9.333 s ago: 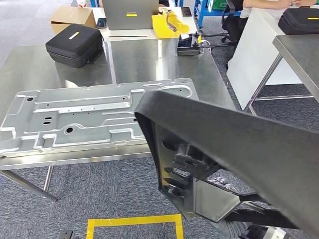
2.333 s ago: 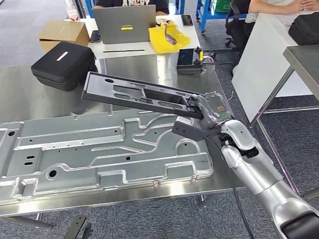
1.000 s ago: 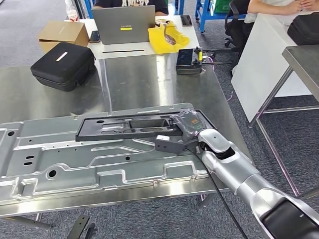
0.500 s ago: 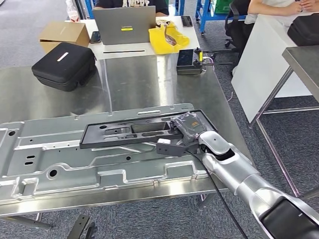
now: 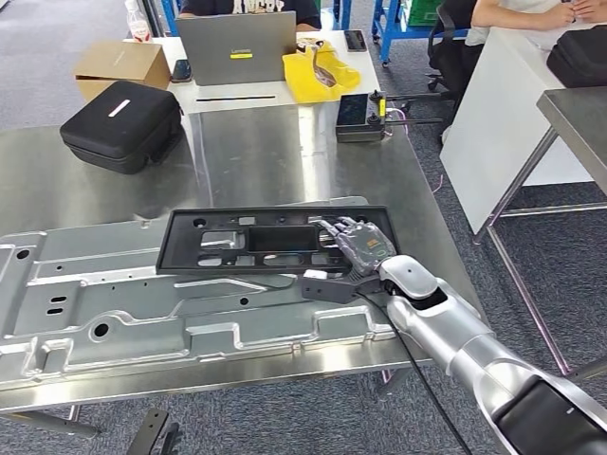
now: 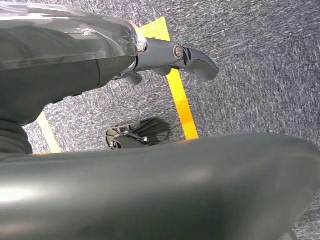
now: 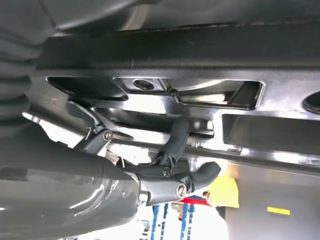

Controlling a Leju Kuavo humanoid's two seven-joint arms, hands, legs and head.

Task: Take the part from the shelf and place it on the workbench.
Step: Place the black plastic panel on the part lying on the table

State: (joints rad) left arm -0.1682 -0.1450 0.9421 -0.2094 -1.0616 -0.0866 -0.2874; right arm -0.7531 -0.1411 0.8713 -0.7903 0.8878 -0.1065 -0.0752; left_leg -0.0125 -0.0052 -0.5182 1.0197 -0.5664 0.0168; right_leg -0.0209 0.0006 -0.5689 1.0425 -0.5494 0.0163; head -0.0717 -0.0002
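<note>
The black part (image 5: pixel 265 241), a long flat plastic frame w/ cut-outs, lies across the far edge of the big stamped metal plate (image 5: pixel 143 303), which rests on the steel desk (image 5: pixel 286 142). The part's right end is at the right hand (image 5: pixel 358 248). In the head view the fingers (image 5: pixel 337 227) are spread over the top of the part's right end, and the dark wrist camera mount sits just under the near edge. In the right wrist view the dark fingers are open over the part's upper side, so the hand has let go of this end. The part looks about level, near flat on the plate. The silver right arm comes in from the lower right corner, w/ a black cable along it.

The left hand (image 6: pixel 166 55) is seen in the left wrist view over grey carpet floor w/ yellow tape (image 6: pixel 181 100); the fingers are loosely apart and hold nothing.

On the far side of the desk: a black case (image 5: pixel 121 123) at left, a small dark device (image 5: pixel 354 114) at right. Behind, on a white table, a laptop (image 5: pixel 236 43), a cardboard box (image 5: pixel 121 62) and a yellow bag (image 5: pixel 319 71). A person sits at another table, upper right.
</note>
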